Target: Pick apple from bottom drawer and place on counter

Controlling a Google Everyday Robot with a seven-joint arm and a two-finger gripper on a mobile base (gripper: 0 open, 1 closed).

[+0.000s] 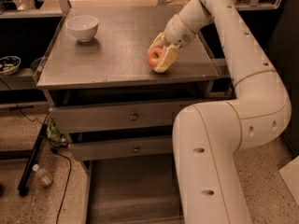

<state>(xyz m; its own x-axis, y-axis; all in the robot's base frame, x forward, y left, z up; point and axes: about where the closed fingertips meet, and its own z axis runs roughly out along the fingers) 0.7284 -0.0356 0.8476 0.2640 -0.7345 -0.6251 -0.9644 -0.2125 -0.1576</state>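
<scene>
Robot arm (219, 139) takes most of the right side. Its thick white segments rise from the floor level, bend at the elbow and reach back down over the furniture from the far right. I think this path is chosen so that the arm comes from above and does not hit the drawers.

Next in size is the counter (107, 55), a flat grey metal top. Under it, at the lowest place, the bottom drawer (131, 190) is pulled out toward the camera and its grey floor is visible. The apple is not in it. Above it, the two upper drawers (133, 117) with small knobs are closed.

A white bowl (82, 28) stands on the far left corner of the counter, well apart from the work.

The gripper (158, 59) is low over the front right part of the counter, with its two cream fingers (169, 59) clamped on the apple (153, 57), one on each side. The apple seems to touch the surface or to be just above it; I cannot tell which. In my judgement the placing step is almost complete, and what remains is to release the apple and lift away. Because the apple is round and near the front edge, a gentle release is needed so it does not roll off.

A small plastic bottle (43, 175) lies on the floor at left.
</scene>
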